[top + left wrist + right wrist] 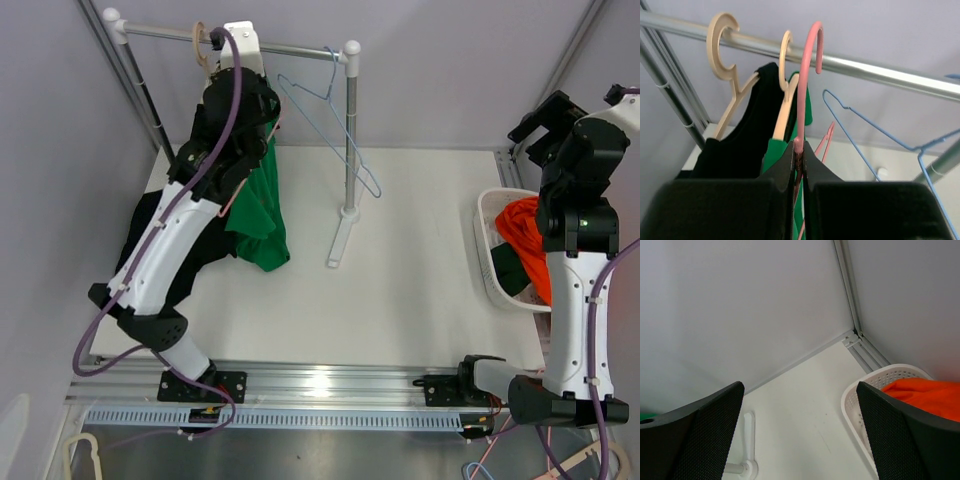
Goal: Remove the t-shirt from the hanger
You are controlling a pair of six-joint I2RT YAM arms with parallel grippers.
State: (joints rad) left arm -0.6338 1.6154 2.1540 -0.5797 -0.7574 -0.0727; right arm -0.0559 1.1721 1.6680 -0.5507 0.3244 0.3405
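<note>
The left gripper point(799, 150) is clamping its two fingers tight on the neck of the pink hanger point(802, 95), just below the hook, with no gap left beside the thin stem. That hook is curving up across the metal rail point(880, 72); the left wrist view does not settle whether it is resting on the rail or standing just off it.

The green t-shirt point(262, 215) is draping down directly beneath the grip, beside the left arm and above the table. Next to the pink stem, a beige hanger point(782, 107) is hooked over the rail with green cloth around its neck, so it is unclear which of the two is carrying the shirt. Further left, a black garment point(747, 135) is hanging from another beige hanger point(722, 45), and a bare blue wire hanger point(865, 125) is dangling to the right.

The step in hand looks like hanging the hanger on the rail. The next move probably calls for settling the hook on the rail, then letting go of the hanger.

The right gripper point(800, 430) is hovering wide apart and holding nothing, well away over the white basket point(852, 405) containing an orange garment point(925, 395).
</note>
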